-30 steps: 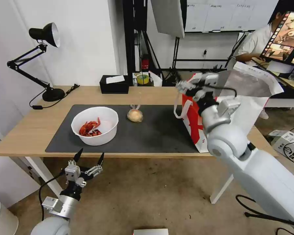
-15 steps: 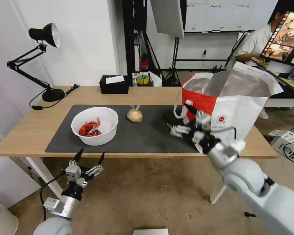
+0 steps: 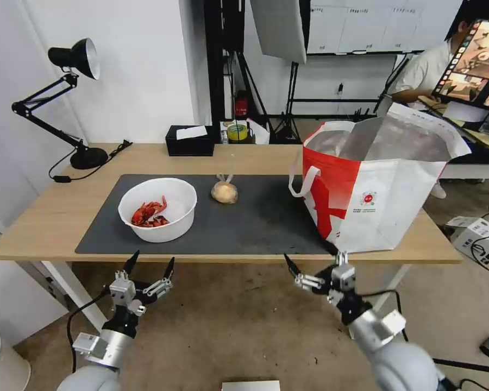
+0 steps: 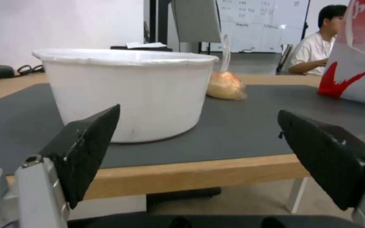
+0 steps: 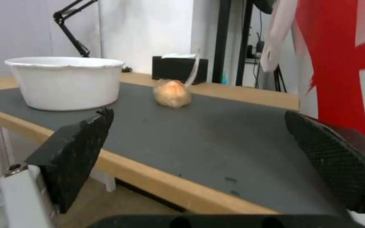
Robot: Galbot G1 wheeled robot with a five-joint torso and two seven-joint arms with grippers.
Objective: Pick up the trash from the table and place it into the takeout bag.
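Red and white panels formed the takeout bag (image 3: 375,201), which stood upright at the right end of the worktop (image 3: 32,228), its mouth open and silver lining exposed. A small round logo sat on its white face; the print below it was too small to read. No other legible writing was observed. The white bowl (image 3: 157,209), holding red crayfish shells (image 3: 149,213), rested on the dark grey mat (image 3: 255,222) toward the left. The bagged bun (image 3: 224,191) lay on the mat between bowl and bag, apart from both. The left gripper (image 3: 149,264) hung in front of the worktop's front edge, near the bowl, fingers spread wide and empty. The right gripper (image 3: 312,260) sat in front of the front edge near the bag's corner, fingers likewise wide and empty.
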